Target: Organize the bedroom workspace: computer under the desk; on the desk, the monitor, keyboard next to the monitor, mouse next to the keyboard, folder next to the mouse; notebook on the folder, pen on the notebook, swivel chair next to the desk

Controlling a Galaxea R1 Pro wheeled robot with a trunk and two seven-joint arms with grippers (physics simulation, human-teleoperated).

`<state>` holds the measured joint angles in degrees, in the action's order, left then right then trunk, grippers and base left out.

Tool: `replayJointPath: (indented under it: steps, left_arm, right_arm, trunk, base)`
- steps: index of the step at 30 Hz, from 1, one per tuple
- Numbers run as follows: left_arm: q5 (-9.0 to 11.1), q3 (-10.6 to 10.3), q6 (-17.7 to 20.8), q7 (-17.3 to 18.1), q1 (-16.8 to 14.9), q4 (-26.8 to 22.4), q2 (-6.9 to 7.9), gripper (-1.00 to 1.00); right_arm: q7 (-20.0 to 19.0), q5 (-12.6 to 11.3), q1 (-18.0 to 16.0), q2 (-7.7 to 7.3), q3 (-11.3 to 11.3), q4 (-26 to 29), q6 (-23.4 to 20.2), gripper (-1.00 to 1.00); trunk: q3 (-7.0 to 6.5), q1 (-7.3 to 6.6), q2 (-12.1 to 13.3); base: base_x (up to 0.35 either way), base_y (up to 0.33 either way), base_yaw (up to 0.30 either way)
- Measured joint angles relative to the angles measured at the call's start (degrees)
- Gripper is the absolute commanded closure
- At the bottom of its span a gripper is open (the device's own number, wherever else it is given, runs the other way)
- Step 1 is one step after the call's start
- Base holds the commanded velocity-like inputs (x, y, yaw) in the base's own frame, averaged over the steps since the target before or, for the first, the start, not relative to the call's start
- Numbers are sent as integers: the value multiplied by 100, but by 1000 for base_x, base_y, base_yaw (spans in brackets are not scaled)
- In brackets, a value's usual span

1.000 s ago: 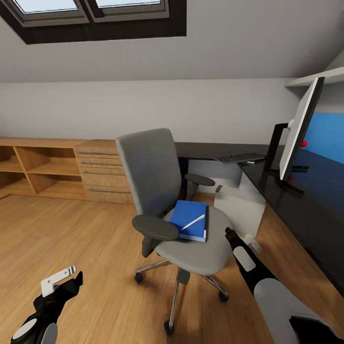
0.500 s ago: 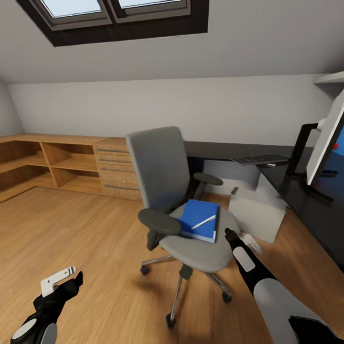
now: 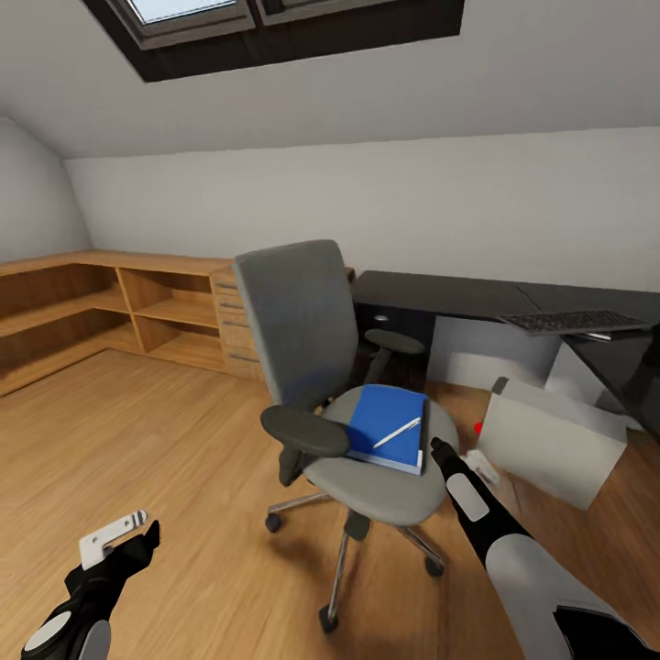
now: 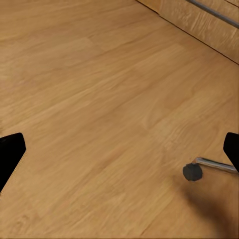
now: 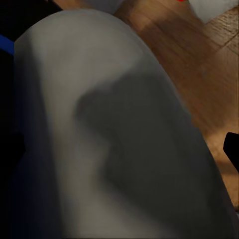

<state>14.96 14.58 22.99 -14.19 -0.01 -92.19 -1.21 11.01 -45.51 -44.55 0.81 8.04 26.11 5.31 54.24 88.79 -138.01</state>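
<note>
The grey swivel chair (image 3: 307,348) stands in the middle of the wooden floor, away from the black desk (image 3: 458,295). On its seat lies a blue folder (image 3: 383,422) with a white pen (image 3: 396,433) on top; I cannot tell a notebook apart from it. The keyboard (image 3: 573,321) lies on the desk at the right. The white computer (image 3: 550,440) stands on the floor by the desk. My right gripper (image 3: 461,458) is open beside the seat's right edge (image 5: 124,139). Low at the left, my left gripper (image 3: 126,543) hangs open over bare floor. The monitor is out of view.
Wooden shelves (image 3: 82,307) and a drawer unit (image 3: 234,321) line the back left wall. A chair caster (image 4: 191,172) is close to the left gripper. A small red thing (image 3: 478,427) lies on the floor between chair and computer. A sloped ceiling holds a skylight (image 3: 266,18).
The room behind the chair has shifted right as the camera turned left; the monitor has left the view. Both arms keep their places in the picture.
</note>
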Motion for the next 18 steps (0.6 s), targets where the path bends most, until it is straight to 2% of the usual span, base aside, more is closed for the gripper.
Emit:
replayJointPath:
  steps: [7, 13, 18]
  left_arm:
    - [-7, -26, 0, -7, -2, 0, 0, -100]
    - [-8, -43, 2, -9, 0, 7, 0, -100]
    - [-9, -57, 6, -9, -1, 10, 0, -100]
  right_arm:
    - [0, 11, -1, 1, 0, 9, 15, -100]
    - [-3, 26, 0, -9, -5, 12, 17, -100]
    - [-17, -53, 2, 11, -23, 4, 15, -100]
  trunk:
    - [33, 1, 0]
    - [63, 3, 0]
    - [87, 4, 1]
  base:
    - [292, 0, 226]
    - [32, 0, 226]
    - [21, 0, 180]
